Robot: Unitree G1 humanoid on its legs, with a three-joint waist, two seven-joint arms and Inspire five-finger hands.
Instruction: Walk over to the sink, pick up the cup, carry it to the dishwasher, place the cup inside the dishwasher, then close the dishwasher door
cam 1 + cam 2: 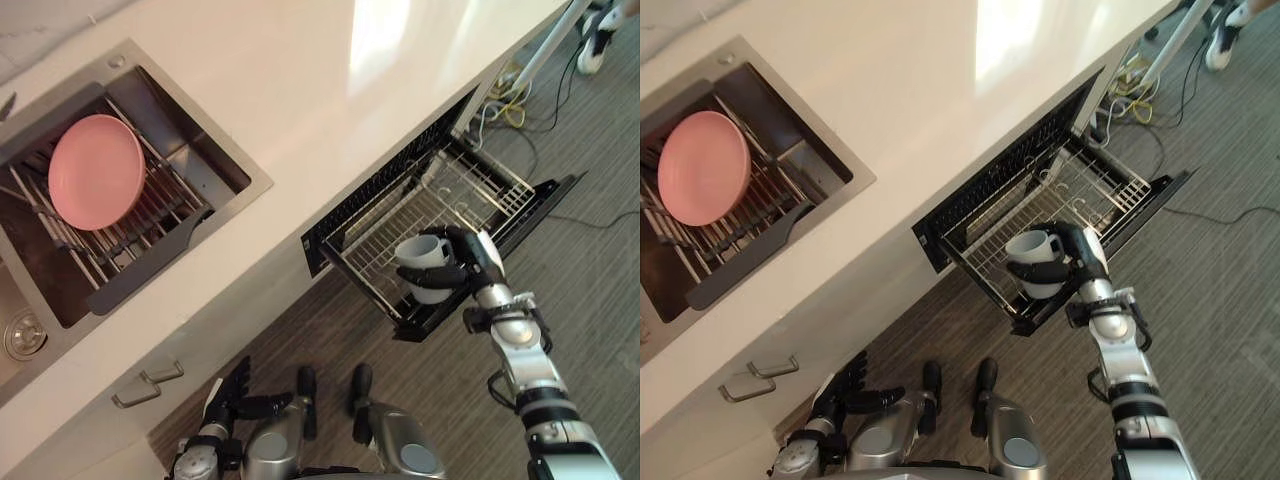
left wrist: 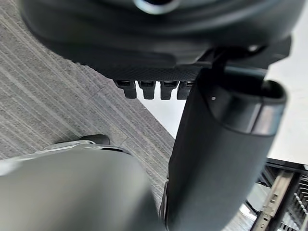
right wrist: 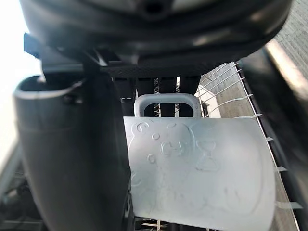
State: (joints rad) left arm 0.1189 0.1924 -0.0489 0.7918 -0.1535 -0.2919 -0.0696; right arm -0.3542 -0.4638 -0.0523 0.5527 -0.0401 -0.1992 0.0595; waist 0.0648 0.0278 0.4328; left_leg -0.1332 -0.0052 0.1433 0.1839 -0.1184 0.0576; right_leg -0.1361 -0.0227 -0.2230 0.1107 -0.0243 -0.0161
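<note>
A pale grey cup (image 1: 420, 252) with a raised bear pattern (image 3: 202, 168) hangs upright over the near end of the wire rack (image 1: 470, 185) of the pulled-out dishwasher drawer (image 1: 545, 200). My right hand (image 1: 478, 255) is shut on it, with the thumb (image 3: 72, 159) on one side and the fingers curled round the other. The cup's handle (image 3: 166, 102) points toward the wrist. The sink (image 1: 255, 185) is set into the white counter on the left, with a pink plate (image 1: 97, 170) on its rack. My left hand (image 1: 228, 400) hangs low by the cupboard front, fingers straight.
The dark drawer sticks out from under the white counter (image 1: 330, 90) over the striped grey floor (image 1: 590, 290). Two metal cupboard handles (image 1: 148, 385) sit below the sink. Yellow and black cables (image 1: 505, 100) and a white pole (image 1: 545, 40) lie at the far right.
</note>
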